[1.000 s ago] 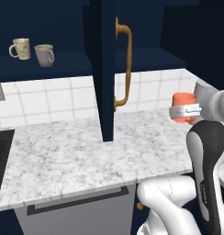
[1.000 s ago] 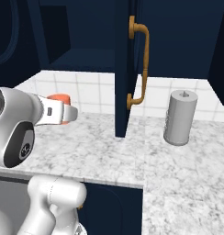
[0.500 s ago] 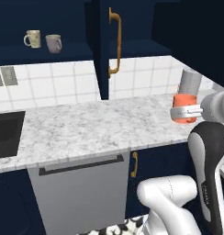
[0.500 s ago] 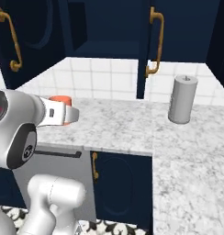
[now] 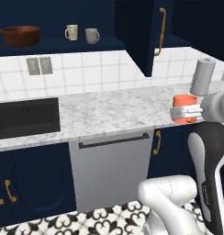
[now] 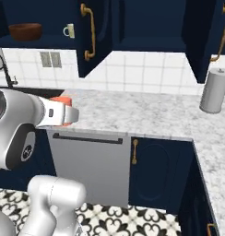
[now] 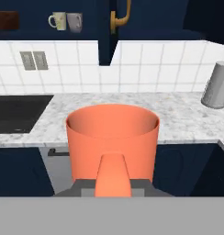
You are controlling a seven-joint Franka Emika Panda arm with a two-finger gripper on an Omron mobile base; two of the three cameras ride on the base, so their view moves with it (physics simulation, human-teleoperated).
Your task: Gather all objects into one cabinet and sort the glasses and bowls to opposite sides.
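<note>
My gripper [image 5: 185, 111] is shut on the short orange-red cup [image 5: 183, 102], held upright at counter height in front of the counter edge. The cup [image 7: 113, 137] sits large in the hand view, mouth up. The open navy wall cabinet [image 5: 139, 41] has its tall door swung out, brass handle [image 5: 162, 32] showing. On its shelf, far up and left of the gripper, stand the brown wooden bowl [image 5: 19, 36], the cream patterned mug [image 5: 71, 32] and the grey mug [image 5: 91, 36]. The bowl [image 6: 25, 31] and cream mug [image 6: 69, 31] also show in the right base view.
A grey cylinder [image 5: 202, 77] stands on the marble counter [image 5: 109, 108] at the right. A black sink [image 5: 26, 117] is set into the counter at the left. A steel dishwasher front [image 5: 111, 170] and navy base cabinets lie below, above patterned floor tiles.
Both base views have pulled back from the counter and shifted, so the sink, bowl and floor now show: the camera moved. The cup stays in the shut gripper.
</note>
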